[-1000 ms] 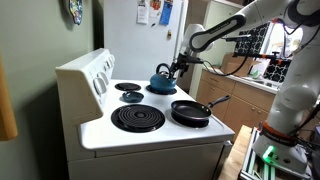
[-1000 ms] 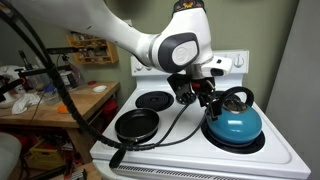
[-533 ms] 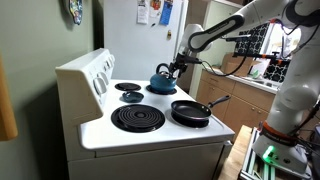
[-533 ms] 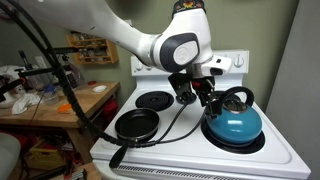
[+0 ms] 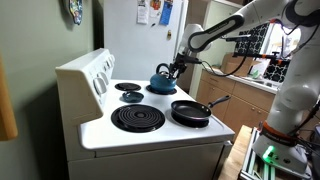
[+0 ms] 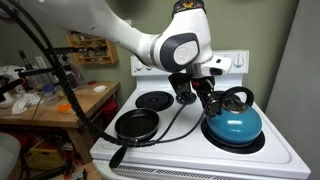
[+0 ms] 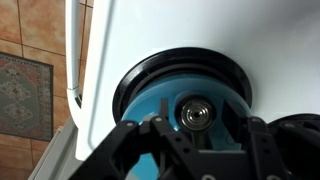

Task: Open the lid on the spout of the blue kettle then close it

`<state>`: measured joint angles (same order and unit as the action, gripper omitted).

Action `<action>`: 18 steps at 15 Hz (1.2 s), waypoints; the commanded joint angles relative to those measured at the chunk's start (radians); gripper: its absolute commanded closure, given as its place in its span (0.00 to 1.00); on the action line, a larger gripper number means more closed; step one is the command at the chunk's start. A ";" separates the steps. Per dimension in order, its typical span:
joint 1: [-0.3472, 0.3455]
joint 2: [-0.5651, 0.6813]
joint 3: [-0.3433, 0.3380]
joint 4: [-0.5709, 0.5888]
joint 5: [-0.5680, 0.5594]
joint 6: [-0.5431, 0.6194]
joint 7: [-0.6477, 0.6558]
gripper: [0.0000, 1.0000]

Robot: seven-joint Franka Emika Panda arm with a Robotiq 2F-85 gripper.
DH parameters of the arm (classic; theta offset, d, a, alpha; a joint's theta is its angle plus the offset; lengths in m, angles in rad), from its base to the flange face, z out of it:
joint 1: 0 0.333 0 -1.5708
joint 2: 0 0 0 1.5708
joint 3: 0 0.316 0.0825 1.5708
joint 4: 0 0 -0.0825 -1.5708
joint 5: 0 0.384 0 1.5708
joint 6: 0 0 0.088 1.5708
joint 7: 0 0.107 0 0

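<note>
The blue kettle [image 5: 162,82] [image 6: 233,125] sits on a front burner of the white stove [image 5: 105,128], its dark arched handle [image 6: 238,97] upright. My gripper [image 5: 176,70] [image 6: 203,98] is down at the kettle's side, at the spout. In the wrist view the spout's tip with its round metallic lid [image 7: 195,113] faces the camera against the blue body [image 7: 148,108]. It lies right between the two black fingers of my gripper [image 7: 195,118]. The jaws stand close on either side of it. I cannot tell whether the pads touch it.
A black frying pan [image 5: 190,112] [image 6: 136,125] rests on a front burner with its handle sticking out past the stove's front. A bare coil burner [image 5: 137,119] lies beside it. The stove's control panel [image 5: 85,72] rises behind. A wooden workbench [image 6: 60,105] stands off to the side.
</note>
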<state>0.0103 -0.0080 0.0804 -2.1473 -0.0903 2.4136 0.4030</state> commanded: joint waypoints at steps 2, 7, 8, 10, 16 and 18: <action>0.011 0.003 -0.015 -0.001 -0.010 -0.011 0.029 0.47; 0.011 0.002 -0.017 0.001 -0.017 -0.016 0.039 0.57; 0.012 0.002 -0.017 0.002 -0.016 -0.018 0.040 0.61; 0.012 0.001 -0.016 0.002 -0.018 -0.019 0.044 0.60; 0.013 -0.008 -0.016 0.004 -0.022 -0.023 0.051 0.62; 0.013 -0.011 -0.016 0.003 -0.026 -0.024 0.055 0.63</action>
<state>0.0121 -0.0066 0.0756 -2.1464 -0.0911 2.4115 0.4295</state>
